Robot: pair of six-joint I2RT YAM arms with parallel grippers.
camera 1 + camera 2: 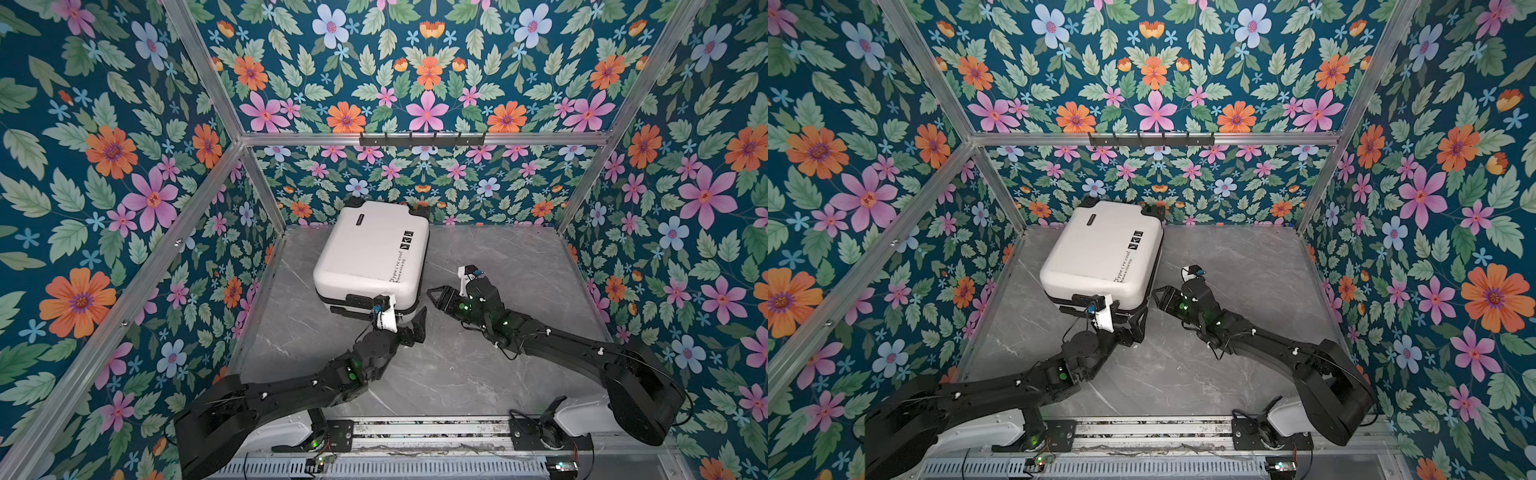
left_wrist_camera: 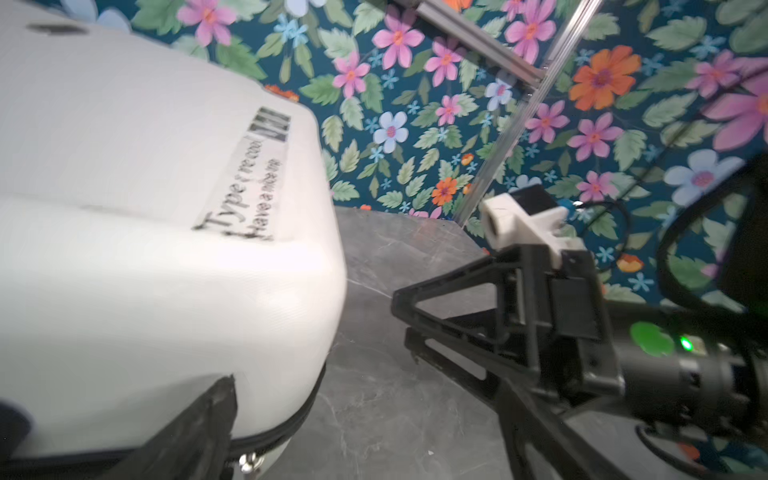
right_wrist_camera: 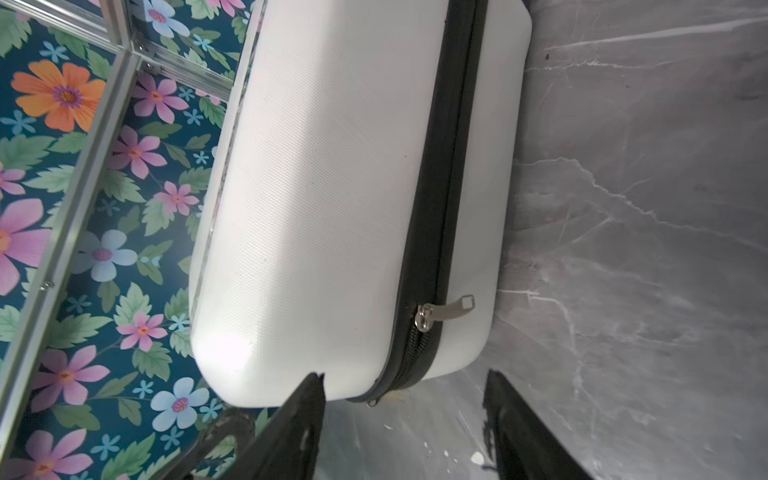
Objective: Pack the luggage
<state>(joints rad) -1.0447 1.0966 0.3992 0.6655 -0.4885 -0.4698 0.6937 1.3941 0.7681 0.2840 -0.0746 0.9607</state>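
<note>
White luggage (image 1: pixel 370 253) lies flat, lid up, on the grey desk (image 1: pixel 519 266). In both top views it sits approx 11 o'clock from desk centre. Wheels (image 1: pixel 419 210) are toward 12, and the black handle (image 1: pixel 358 300) is on the side facing 6. Text & icons (image 1: pixel 405 243) run along its 3 o'clock edge.

L claw (image 1: pixel 417 322) is at the luggage's 5 o'clock corner. Its jaws look spread, w/ one finger (image 2: pixel 199 424) close against the shell and nothing gripped as far as visible.

R claw (image 1: pixel 432 296) points toward 9, tips just beside that same corner from the 3 o'clock side. Its jaws are partly open & hold nothing.

Zip pull (image 3: pixel 444 309) sticks out from the black zip band (image 3: pixel 440 166) nr that corner.
</note>
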